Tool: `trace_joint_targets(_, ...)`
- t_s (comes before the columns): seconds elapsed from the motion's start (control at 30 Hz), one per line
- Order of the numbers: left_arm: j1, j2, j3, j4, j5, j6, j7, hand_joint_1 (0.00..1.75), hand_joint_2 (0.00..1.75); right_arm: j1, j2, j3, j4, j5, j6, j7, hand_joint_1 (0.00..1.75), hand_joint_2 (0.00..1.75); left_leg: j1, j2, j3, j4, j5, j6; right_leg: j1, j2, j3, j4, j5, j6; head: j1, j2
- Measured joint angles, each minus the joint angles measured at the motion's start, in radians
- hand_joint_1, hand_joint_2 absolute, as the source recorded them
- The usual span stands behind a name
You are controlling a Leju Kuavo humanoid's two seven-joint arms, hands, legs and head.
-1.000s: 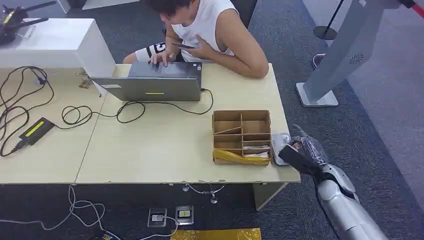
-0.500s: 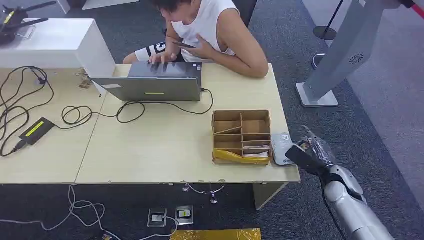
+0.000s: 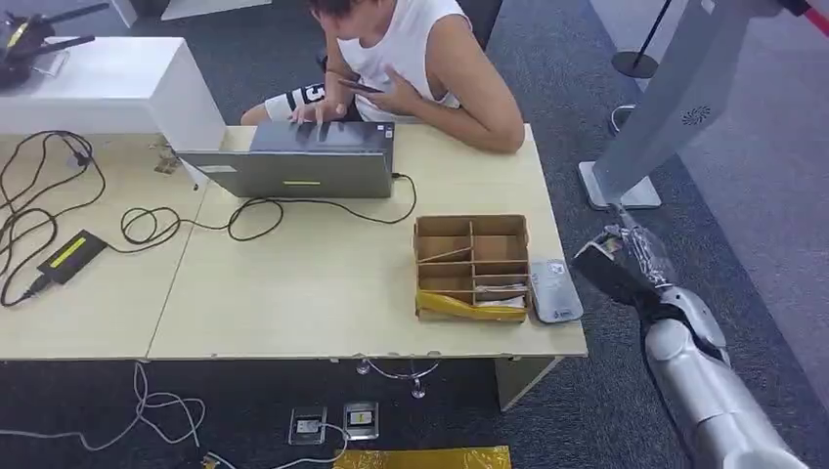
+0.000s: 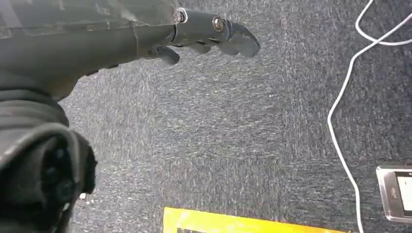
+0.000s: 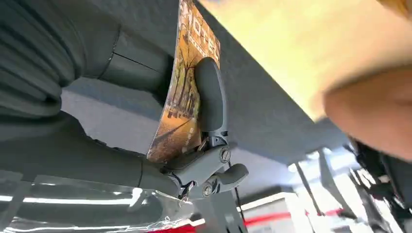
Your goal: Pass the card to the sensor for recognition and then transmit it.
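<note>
My right hand (image 3: 626,262) hovers off the table's right edge, just right of the grey sensor (image 3: 555,289). The sensor lies flat on the table (image 3: 323,293) beside a wooden divider box (image 3: 473,266). In the right wrist view the hand (image 5: 209,111) holds a picture card (image 5: 187,92) printed with an autumn tree scene, pinned between a dark finger and the thumb side. The table's top and edge (image 5: 311,53) lie beyond the card. My left hand (image 4: 209,36) hangs over the dark carpet, holding nothing, its fingers loosely extended.
A person (image 3: 420,59) sits at the table's far side behind a laptop (image 3: 303,161). Cables and a power brick (image 3: 68,254) lie on the left. A grey stand (image 3: 675,107) rises at the right. On the floor are a white cable (image 4: 350,82) and yellow tape (image 4: 233,223).
My right hand with the card has moved from over the sensor's right end to the right and further away, off the table; the sensor now lies uncovered.
</note>
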Motion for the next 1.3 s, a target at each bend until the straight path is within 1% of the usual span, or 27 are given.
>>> trace_joint_targets(0.07, -0.006, 0.000, -0.003, 0.000, -0.008, 0.000, 0.000, 0.00, 0.00, -0.087, 0.000, 0.000, -0.002, 0.025, -0.003, -0.026, 1.50, 1.75, -0.001, 0.001, 0.000, 0.000, 0.000, 0.000, -0.001, 0.001, -0.001, 0.001, 0.000, 0.000, -0.002, 0.000)
trace_joint_targets(0.17, -0.016, -0.002, -0.006, 0.000, -0.013, 0.000, 0.000, 0.00, 0.00, -0.221, 0.001, 0.003, 0.000, 0.041, -0.002, -0.046, 1.50, 1.75, -0.001, 0.000, 0.000, 0.000, 0.001, 0.000, -0.001, -0.001, 0.000, 0.001, 0.000, 0.000, -0.001, 0.000)
trace_joint_targets(0.2, -0.017, -0.003, -0.006, 0.000, -0.016, 0.000, 0.000, 0.00, 0.00, -0.264, 0.003, 0.007, 0.003, 0.045, -0.003, -0.055, 1.47, 1.75, -0.001, -0.001, 0.000, 0.000, 0.001, 0.000, -0.001, -0.001, -0.001, 0.001, 0.000, 0.000, -0.001, 0.000)
trace_joint_targets(0.23, -0.018, -0.003, -0.007, 0.000, -0.018, 0.000, 0.000, 0.00, 0.00, -0.301, 0.005, 0.010, 0.008, 0.054, -0.008, -0.061, 1.38, 1.75, -0.001, -0.001, 0.000, 0.000, 0.001, 0.000, -0.001, -0.001, -0.001, 0.001, 0.000, 0.000, -0.002, 0.000)
trace_joint_targets(0.27, -0.020, -0.003, -0.008, 0.000, -0.021, 0.000, 0.000, 0.00, 0.00, -0.338, 0.008, 0.012, 0.013, 0.062, -0.011, -0.065, 1.38, 1.75, -0.001, -0.001, 0.000, 0.000, 0.001, 0.000, -0.001, -0.001, -0.001, 0.001, 0.000, 0.000, -0.001, 0.000)
trace_joint_targets(0.3, -0.022, -0.004, -0.009, 0.000, -0.027, 0.000, 0.000, 0.00, 0.00, -0.374, 0.012, 0.016, 0.021, 0.073, -0.013, -0.068, 1.26, 1.75, -0.001, -0.001, -0.001, 0.000, 0.001, 0.000, -0.001, -0.001, -0.001, 0.001, 0.000, 0.000, -0.001, 0.000)
trace_joint_targets(0.37, -0.031, -0.005, -0.016, 0.000, -0.034, -0.001, 0.000, 0.00, 0.00, -0.443, 0.026, 0.030, 0.056, 0.106, -0.012, -0.071, 1.26, 1.75, -0.001, -0.001, -0.001, 0.000, 0.001, 0.000, 0.000, -0.001, -0.001, 0.001, 0.000, 0.000, -0.001, 0.000)
trace_joint_targets(0.4, -0.036, -0.006, -0.021, 0.000, -0.038, -0.002, 0.004, 0.00, 0.00, -0.474, 0.037, 0.040, 0.077, 0.125, -0.013, -0.071, 1.47, 1.75, 0.000, -0.001, -0.001, 0.000, 0.001, 0.000, 0.000, -0.001, -0.001, 0.001, 0.000, 0.000, 0.000, 0.000)
trace_joint_targets(0.5, -0.050, -0.008, -0.031, 0.000, -0.045, -0.010, 0.011, 0.00, 0.00, -0.538, 0.066, 0.074, 0.141, 0.188, -0.003, -0.063, 1.50, 1.75, 0.000, -0.001, -0.001, 0.000, 0.001, 0.000, 0.000, -0.001, -0.001, 0.001, 0.000, 0.000, -0.001, 0.000)
trace_joint_targets(0.57, -0.056, -0.010, -0.033, 0.000, -0.046, -0.012, 0.013, 0.00, 0.00, -0.559, 0.084, 0.094, 0.181, 0.210, 0.003, -0.058, 1.52, 1.75, 0.000, -0.001, -0.001, 0.000, 0.001, 0.000, 0.000, -0.001, -0.001, 0.001, 0.000, 0.000, -0.001, 0.000)
trace_joint_targets(0.63, -0.059, -0.012, -0.038, 0.000, -0.047, -0.016, 0.015, 0.00, 0.00, -0.572, 0.101, 0.114, 0.223, 0.227, 0.006, -0.057, 1.57, 1.75, 0.000, -0.001, -0.001, 0.000, 0.001, 0.000, 0.000, -0.001, -0.001, 0.001, 0.000, 0.000, -0.001, 0.000)
trace_joint_targets(0.8, -0.065, -0.015, -0.050, 0.000, -0.047, -0.019, 0.018, 0.00, 0.00, -0.583, 0.133, 0.156, 0.311, 0.251, 0.020, -0.044, 1.62, 1.75, 0.000, -0.001, -0.001, 0.000, 0.001, 0.000, 0.000, -0.001, -0.001, 0.001, 0.000, 0.000, 0.000, 0.000)
trace_joint_targets(0.83, -0.066, -0.015, -0.054, 0.000, -0.047, -0.019, 0.019, 0.00, 0.00, -0.585, 0.141, 0.167, 0.333, 0.255, 0.024, -0.037, 1.57, 1.75, 0.000, -0.001, -0.001, 0.000, 0.001, 0.000, 0.000, -0.001, -0.001, 0.001, 0.000, 0.000, -0.002, 0.000)
trace_joint_targets(0.9, -0.068, -0.015, -0.058, 0.000, -0.047, -0.019, 0.021, 0.00, 0.00, -0.584, 0.155, 0.179, 0.366, 0.261, 0.029, -0.027, 1.59, 1.75, 0.000, -0.001, -0.001, 0.000, 0.001, 0.000, 0.000, -0.001, -0.001, 0.001, 0.000, 0.000, -0.001, 0.000)
trace_joint_targets(0.93, -0.068, -0.015, -0.059, 0.000, -0.047, -0.019, 0.024, 0.00, 0.00, -0.582, 0.161, 0.185, 0.376, 0.264, 0.029, -0.024, 1.61, 1.75, 0.000, -0.001, -0.001, 0.000, 0.001, 0.000, 0.000, -0.001, -0.001, 0.001, 0.000, 0.000, -0.001, 0.000)
trace_joint_targets(1.0, -0.068, -0.014, -0.063, 0.000, -0.047, -0.020, 0.027, 0.00, 0.00, -0.583, 0.169, 0.196, 0.393, 0.267, 0.029, -0.022, 1.57, 1.75, 0.000, -0.001, -0.001, 0.000, 0.001, 0.000, 0.000, -0.001, -0.001, 0.001, 0.000, 0.000, -0.001, 0.000)
trace_joint_targets(1.1, -0.068, -0.014, -0.064, 0.000, -0.047, -0.021, 0.028, 0.00, 0.00, -0.581, 0.177, 0.204, 0.416, 0.267, 0.029, -0.021, 1.57, 1.75, 0.000, -0.001, -0.001, 0.000, 0.001, 0.000, 0.000, -0.001, -0.001, 0.001, 0.000, 0.000, -0.001, 0.000)
trace_joint_targets(1.13, -0.068, -0.014, -0.064, 0.000, -0.047, -0.021, 0.028, 0.00, 0.00, -0.581, 0.180, 0.207, 0.420, 0.268, 0.029, -0.021, 1.62, 1.75, 0.000, -0.001, -0.001, 0.000, 0.001, 0.000, 0.000, -0.001, -0.001, 0.001, 0.000, 0.000, 0.000, 0.000)
trace_joint_targets(1.2, -0.068, -0.014, -0.064, 0.000, -0.047, -0.023, 0.028, 0.00, 0.00, -0.581, 0.182, 0.212, 0.427, 0.269, 0.029, -0.021, 1.57, 1.75, 0.000, -0.001, -0.001, 0.000, 0.001, 0.000, 0.000, -0.001, -0.001, 0.001, 0.000, 0.000, -0.001, 0.000)
trace_joint_targets(1.23, -0.068, -0.014, -0.064, 0.000, -0.047, -0.025, 0.028, 0.00, 0.00, -0.581, 0.185, 0.216, 0.433, 0.270, 0.029, -0.021, 1.61, 1.75, 0.000, -0.001, -0.001, 0.000, 0.001, 0.000, 0.000, -0.001, -0.001, 0.001, 0.000, 0.000, -0.001, 0.000)
trace_joint_targets(1.3, -0.068, -0.014, -0.068, 0.000, -0.047, -0.029, 0.028, 0.00, 0.00, -0.580, 0.190, 0.221, 0.444, 0.270, 0.029, -0.021, 1.61, 1.75, 0.000, -0.001, -0.001, 0.000, 0.001, 0.000, 0.000, -0.001, -0.001, 0.001, 0.000, 0.000, -0.001, 0.000)
